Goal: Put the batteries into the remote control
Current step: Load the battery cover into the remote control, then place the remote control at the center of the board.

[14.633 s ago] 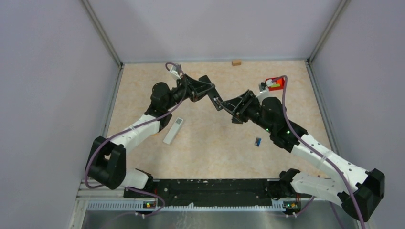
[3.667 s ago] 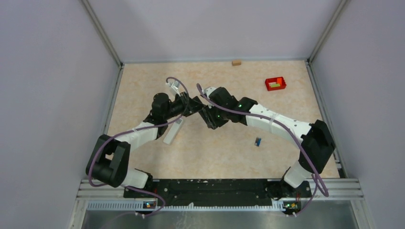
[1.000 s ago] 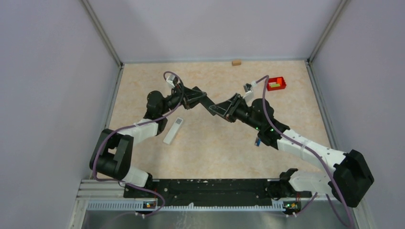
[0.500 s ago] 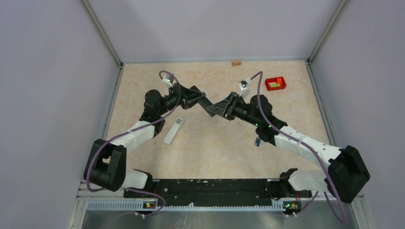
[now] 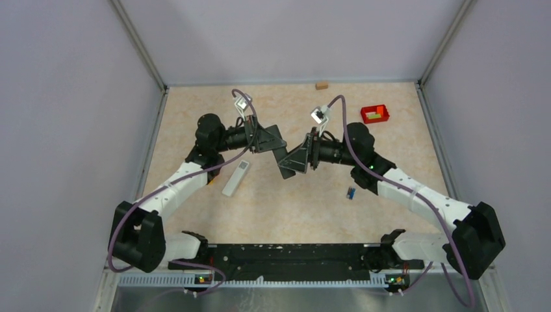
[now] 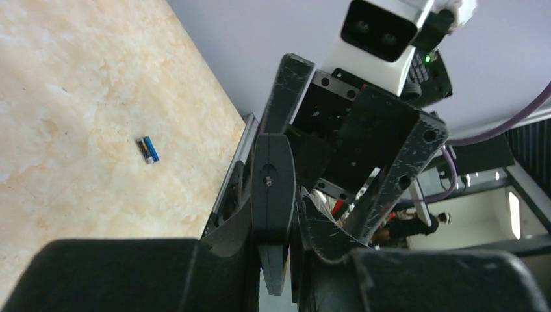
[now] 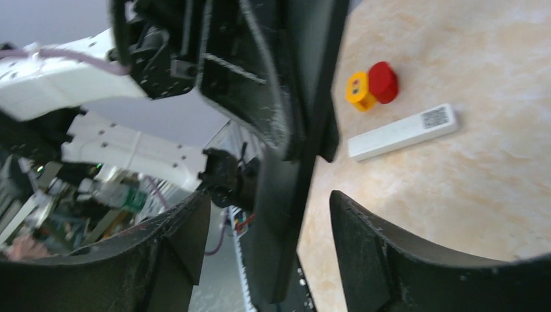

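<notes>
The small blue battery point(image 5: 351, 192) lies on the beige mottled tabletop point(image 5: 292, 214) beside the right forearm, well apart from the slim white remote control point(image 5: 236, 177) by the left forearm. Both arms reach inward. The left gripper point(image 5: 280, 156) and right gripper point(image 5: 290, 168) interlock above the table, only the right one's jaws spread. Anything between them is hidden. Half a second ago they met farther back; battery and remote have stayed put.

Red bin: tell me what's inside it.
Small green and yellow pieces lie in the red bin; too small to identify. Anything beneath them is covered.
</notes>
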Robot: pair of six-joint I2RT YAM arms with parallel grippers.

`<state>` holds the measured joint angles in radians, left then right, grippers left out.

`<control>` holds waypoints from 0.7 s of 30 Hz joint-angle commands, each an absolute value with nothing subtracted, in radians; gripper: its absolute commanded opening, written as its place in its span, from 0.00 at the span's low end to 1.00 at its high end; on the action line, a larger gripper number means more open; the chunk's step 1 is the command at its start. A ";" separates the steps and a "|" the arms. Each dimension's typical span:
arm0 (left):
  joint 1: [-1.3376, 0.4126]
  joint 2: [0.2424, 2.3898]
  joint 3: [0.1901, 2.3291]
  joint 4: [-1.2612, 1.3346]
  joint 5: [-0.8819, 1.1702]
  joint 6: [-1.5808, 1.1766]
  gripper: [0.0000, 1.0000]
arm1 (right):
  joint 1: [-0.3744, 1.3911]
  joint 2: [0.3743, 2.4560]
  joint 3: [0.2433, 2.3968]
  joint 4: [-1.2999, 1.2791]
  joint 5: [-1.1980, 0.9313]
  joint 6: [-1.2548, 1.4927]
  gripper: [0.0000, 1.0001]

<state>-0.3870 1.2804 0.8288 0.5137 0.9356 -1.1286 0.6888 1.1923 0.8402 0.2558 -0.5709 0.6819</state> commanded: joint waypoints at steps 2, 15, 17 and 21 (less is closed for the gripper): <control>-0.384 1.249 0.873 0.565 1.057 -1.058 0.00 | 0.684 1.193 0.901 0.404 -0.850 0.628 0.62; -0.385 1.236 0.864 0.665 1.074 -1.089 0.00 | 0.689 1.278 0.962 0.364 -0.860 0.624 0.25; -0.385 1.230 0.861 0.664 1.065 -1.084 0.03 | 0.689 1.295 0.979 0.346 -0.845 0.625 0.11; -0.379 1.206 0.866 0.555 1.004 -1.015 0.49 | 0.687 1.297 0.990 0.293 -0.760 0.612 0.00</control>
